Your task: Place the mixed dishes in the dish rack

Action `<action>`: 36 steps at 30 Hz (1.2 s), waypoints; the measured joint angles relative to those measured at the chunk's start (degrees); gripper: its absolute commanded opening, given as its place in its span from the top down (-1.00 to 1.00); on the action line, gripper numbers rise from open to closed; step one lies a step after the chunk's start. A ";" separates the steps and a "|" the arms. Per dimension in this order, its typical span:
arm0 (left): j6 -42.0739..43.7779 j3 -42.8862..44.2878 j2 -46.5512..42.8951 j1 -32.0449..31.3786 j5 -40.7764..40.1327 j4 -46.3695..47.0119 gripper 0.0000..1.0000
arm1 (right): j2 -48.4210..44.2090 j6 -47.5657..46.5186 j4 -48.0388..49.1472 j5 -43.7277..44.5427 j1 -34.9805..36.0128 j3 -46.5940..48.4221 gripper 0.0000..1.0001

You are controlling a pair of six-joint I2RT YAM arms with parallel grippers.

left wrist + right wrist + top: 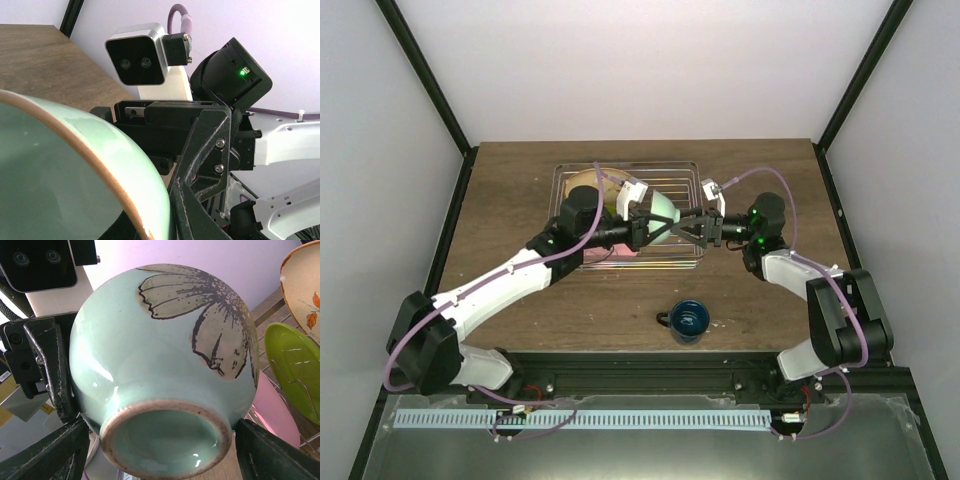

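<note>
The small mint-green bowl [661, 210] hangs on its side in the air over the dish rack [570, 176], between both grippers. My left gripper [645, 228] is shut on its rim [100, 175]; one of its fingers [50, 370] lies against the bowl's outer wall. My right gripper [162, 450] straddles the bowl [165, 360] near its foot, with a finger against each side. The cream floral plate [302, 285], lime-green plate [295, 365] and pink plate [275, 410] stand in the rack. The dark blue mug [687, 320] stands upright on the table near the front edge.
The wooden table [510, 200] is walled by white panels and black frame posts. The rack sits at the back centre. In the left wrist view the right arm's camera [137, 60] and wrist fill the space just beyond the bowl.
</note>
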 measured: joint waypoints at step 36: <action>-1.14 -0.87 2.56 1.22 -1.18 2.86 1.00 | 4.57 0.07 1.60 1.33 -0.35 1.16 -0.30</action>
